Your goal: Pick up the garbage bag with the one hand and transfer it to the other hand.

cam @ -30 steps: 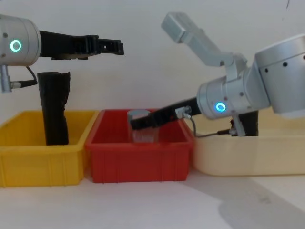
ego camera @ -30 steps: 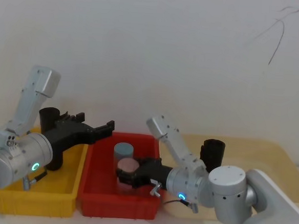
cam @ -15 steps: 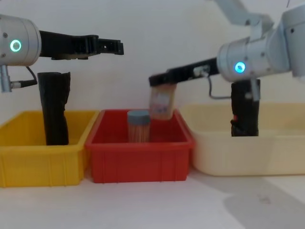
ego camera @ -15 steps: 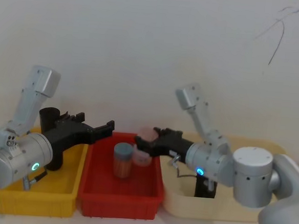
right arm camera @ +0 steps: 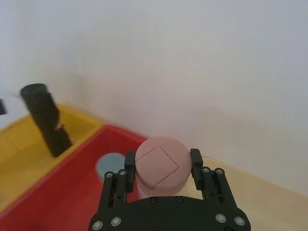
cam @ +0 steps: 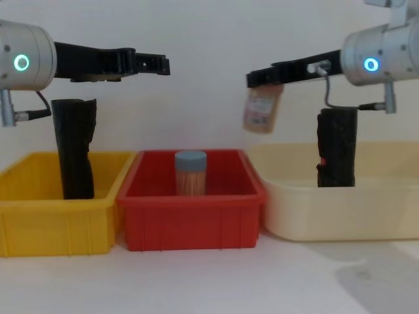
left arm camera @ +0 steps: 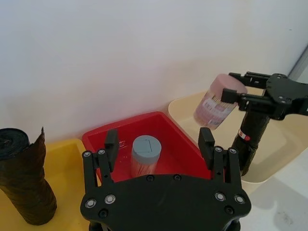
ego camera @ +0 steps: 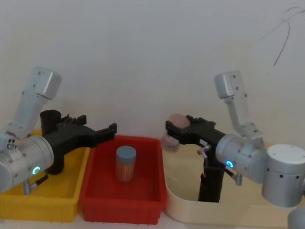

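Yellow bin (ego camera: 57, 202) at lower left holds a flared-top black roll (ego camera: 50, 139). Red bin (ego camera: 123, 199) at lower centre holds an upright blue-lidded jar (ego camera: 125, 164). Cream bin (ego camera: 229, 211) at lower right. Pink-lidded jar (cam: 262, 108) is airborne at centre right, above the red and cream bins' junction.

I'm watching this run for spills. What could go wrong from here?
1. The right gripper holds the pink-lidded jar by its top, hanging tilted in the air above the edge between the red bin and the cream bin; it might slip and fall.
2. The garbage bag stands tall and upright in the cream bin just behind the right arm; a swing could topple it.
3. The left gripper hovers open, away from both.
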